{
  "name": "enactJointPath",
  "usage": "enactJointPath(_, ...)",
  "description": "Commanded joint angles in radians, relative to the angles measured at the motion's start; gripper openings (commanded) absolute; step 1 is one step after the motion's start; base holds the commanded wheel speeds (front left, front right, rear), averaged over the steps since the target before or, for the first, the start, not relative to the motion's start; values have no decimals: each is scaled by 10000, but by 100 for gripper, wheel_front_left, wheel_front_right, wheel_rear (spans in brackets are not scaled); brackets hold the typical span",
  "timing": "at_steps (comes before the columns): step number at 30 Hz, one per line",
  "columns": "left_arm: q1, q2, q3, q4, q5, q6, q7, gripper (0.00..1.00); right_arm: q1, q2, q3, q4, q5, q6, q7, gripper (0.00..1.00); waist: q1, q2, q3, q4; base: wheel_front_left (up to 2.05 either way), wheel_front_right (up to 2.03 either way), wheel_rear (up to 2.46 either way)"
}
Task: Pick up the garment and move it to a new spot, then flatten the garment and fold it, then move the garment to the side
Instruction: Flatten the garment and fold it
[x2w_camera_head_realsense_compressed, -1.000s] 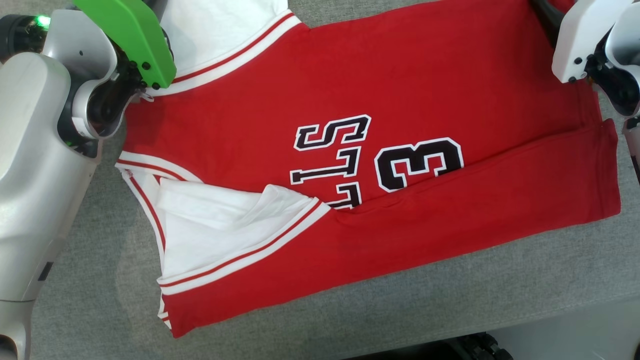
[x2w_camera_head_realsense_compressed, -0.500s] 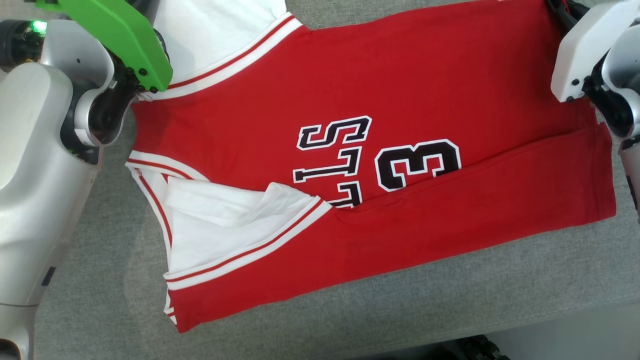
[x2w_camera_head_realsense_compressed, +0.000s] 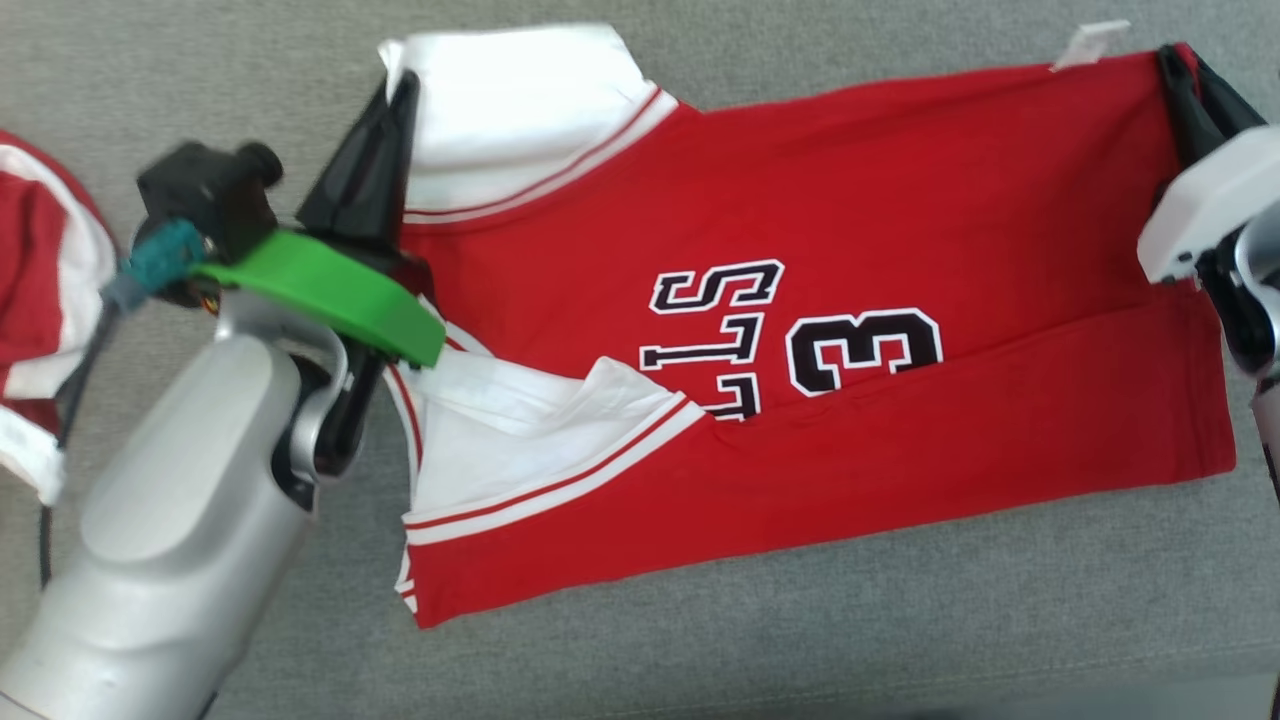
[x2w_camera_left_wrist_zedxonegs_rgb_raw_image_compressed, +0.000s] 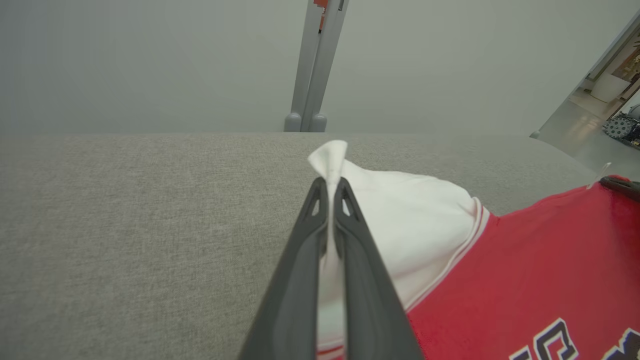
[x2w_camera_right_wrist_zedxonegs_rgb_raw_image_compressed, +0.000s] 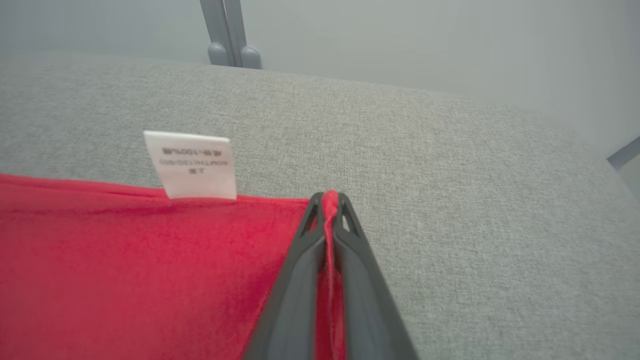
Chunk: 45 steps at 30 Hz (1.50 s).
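Currently, garment (x2w_camera_head_realsense_compressed: 850, 200) spread on grey counter (x2w_camera_head_realsense_compressed: 900, 630), long axis left-to-right, near edge already folded over. Left gripper (x2w_camera_left_wrist_zedxonegs_rgb_raw_image_compressed: 330, 182) pinches far white sleeve corner, right gripper (x2w_camera_right_wrist_zedxonegs_rgb_raw_image_compressed: 330, 197) pinches far red hem corner (just beside care label (x2w_camera_right_wrist_zedxonegs_rgb_raw_image_compressed: 192, 165)). Next fold likely comes toward robot.

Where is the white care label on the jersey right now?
Head view, upper right: the care label sticks out past the far edge of the jersey onto the grey surface, just left of the right gripper pinching that corner.
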Motion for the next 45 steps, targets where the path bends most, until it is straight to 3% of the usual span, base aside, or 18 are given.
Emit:
enactJointPath(1,328,-42,-4,-148,139,-58,-229,0,333,-14,-169,99,-190,-21,-374,0,0,-1,-643,509,0,0,0)
enactJointPath(10,2386,-260,138,-1190,1123,-391,-614,0,1589,352,-819,382,-1117,-20,-2295,0,0,-1,-1396,765,0,0,0)
enactJointPath(22,4198,-725,98,-704,1539,-785,-612,0,2972,111,-847,484,-1983,-20,-1945,0,0,-1,-2031,918,0,0,0)
enactJointPath(23,4277,-770,72,-613,1492,-788,-613,0,3100,92,-879,451,-2030,-20,-1895,32,0,-1,-2060,922,0,0,0)
enactJointPath(24,4346,-794,12,-501,1488,-824,-612,0,3246,132,-996,401,-2028,-21,-1870,100,0,-1,-2100,921,0,0,0)
enactJointPath(25,4402,-818,-25,-409,1509,-848,-612,0,3384,168,-1099,303,-2048,-21,-1840,100,0,-1,-2138,924,0,0,0)
enactJointPath(26,4466,-863,-46,-349,1476,-854,-612,14,3516,200,-1168,253,-2047,-20,-1781,100,0,-1,-2177,925,0,0,0)
enactJointPath(27,4532,-900,-77,-288,1464,-858,-612,45,3675,233,-1233,114,-2062,-20,-1752,100,0,-1,-2222,922,0,0,0)
enactJointPath(28,4589,-924,-106,-241,1466,-857,-612,53,3782,255,-1343,-1,-2082,-20,-1754,100,0,-1,-2259,915,0,0,0)
enactJointPath(29,4679,-959,-127,-165,1427,-833,-612,85,3955,272,-1465,-179,-2095,-20,-1787,100,0,-1,-2301,912,0,0,0)
enactJointPath(30,4739,-961,-169,-110,1425,-842,-613,98,4104,301,-1603,-350,-2086,-20,-1870,100,0,-1,-2336,913,0,0,0)
enactJointPath(36,5233,-1054,203,-176,1356,-691,-613,100,5300,860,-2780,-1675,-1994,-20,-1805,100,0,-1,-2661,940,0,0,0)
enactJointPath(40,5726,-1254,1429,-851,1676,-583,-606,100,6029,1459,-3345,-2597,-1874,-20,-1558,100,0,-1,-2906,950,0,0,0)
enactJointPath(45,6244,-1700,3128,-1517,2501,-810,-603,100,6506,2265,-3495,-3368,-1494,-20,-1141,100,0,-1,-3208,900,0,0,0)
